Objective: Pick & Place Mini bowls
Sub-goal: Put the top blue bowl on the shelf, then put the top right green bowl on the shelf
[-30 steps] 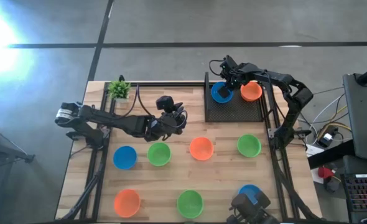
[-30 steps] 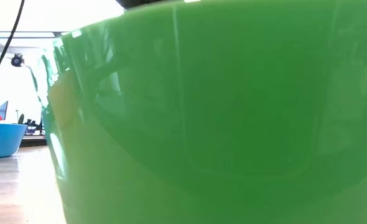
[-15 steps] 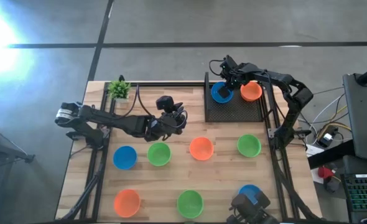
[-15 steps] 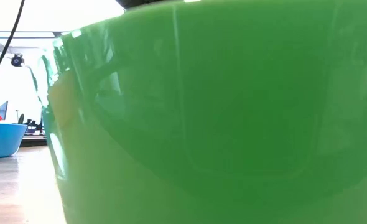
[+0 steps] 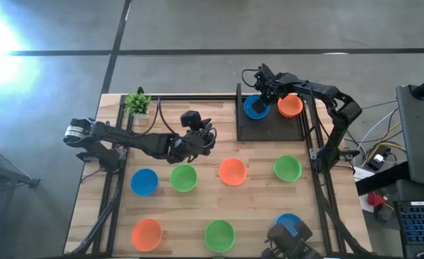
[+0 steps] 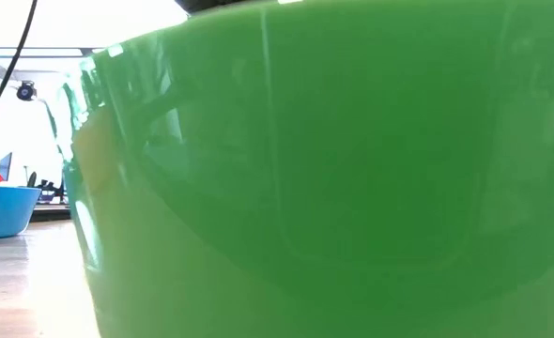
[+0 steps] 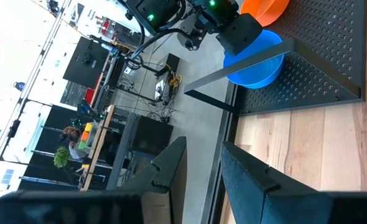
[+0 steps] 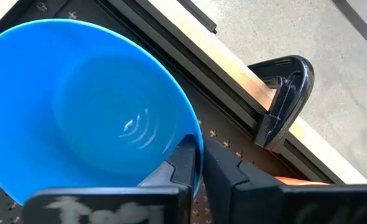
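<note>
Over the wooden table, the black perforated tray at the far right corner holds a blue bowl upright, mouth up, beside an orange bowl. The right gripper pinches the blue bowl's rim, one finger inside, one outside. The left gripper waits mid-table, fingers slightly apart, holding nothing

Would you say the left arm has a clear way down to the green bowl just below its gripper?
Probably yes. The left gripper hangs open over bare wood right beside the green bowl, with nothing lying between them. The blue bowl sits apart to one side, and the right gripper is busy away on the black tray.
</note>
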You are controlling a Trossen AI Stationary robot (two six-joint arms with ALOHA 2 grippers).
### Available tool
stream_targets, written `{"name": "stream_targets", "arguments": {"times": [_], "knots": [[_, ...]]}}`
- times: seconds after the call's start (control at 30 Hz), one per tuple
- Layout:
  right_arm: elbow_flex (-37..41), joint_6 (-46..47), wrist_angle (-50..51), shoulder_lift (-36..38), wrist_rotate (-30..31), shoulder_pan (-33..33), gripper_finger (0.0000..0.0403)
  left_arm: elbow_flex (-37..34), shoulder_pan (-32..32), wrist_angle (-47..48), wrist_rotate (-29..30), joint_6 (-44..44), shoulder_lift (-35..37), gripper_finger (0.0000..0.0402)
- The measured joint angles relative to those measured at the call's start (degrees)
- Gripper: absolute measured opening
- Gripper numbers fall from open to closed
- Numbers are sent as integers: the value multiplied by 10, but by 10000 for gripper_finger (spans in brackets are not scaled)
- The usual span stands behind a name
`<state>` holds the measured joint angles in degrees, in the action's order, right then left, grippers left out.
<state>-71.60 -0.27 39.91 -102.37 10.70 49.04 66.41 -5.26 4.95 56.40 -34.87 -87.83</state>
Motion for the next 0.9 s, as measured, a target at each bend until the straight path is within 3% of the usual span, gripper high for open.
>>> {"name": "stream_targets", "arguments": {"times": [0.43, 0.67, 0.9], "knots": [[-11, 1, 14, 0, 0, 0, 81, 0, 0, 0, 0, 0, 0, 104], [-52, 29, 143, 29, -1, -7, 66, 0, 0, 2, 0, 1, 0, 104], [-18, 66, 197, 121, -3, -59, 53, 0, 0, 4, 0, 3, 0, 103]]}}
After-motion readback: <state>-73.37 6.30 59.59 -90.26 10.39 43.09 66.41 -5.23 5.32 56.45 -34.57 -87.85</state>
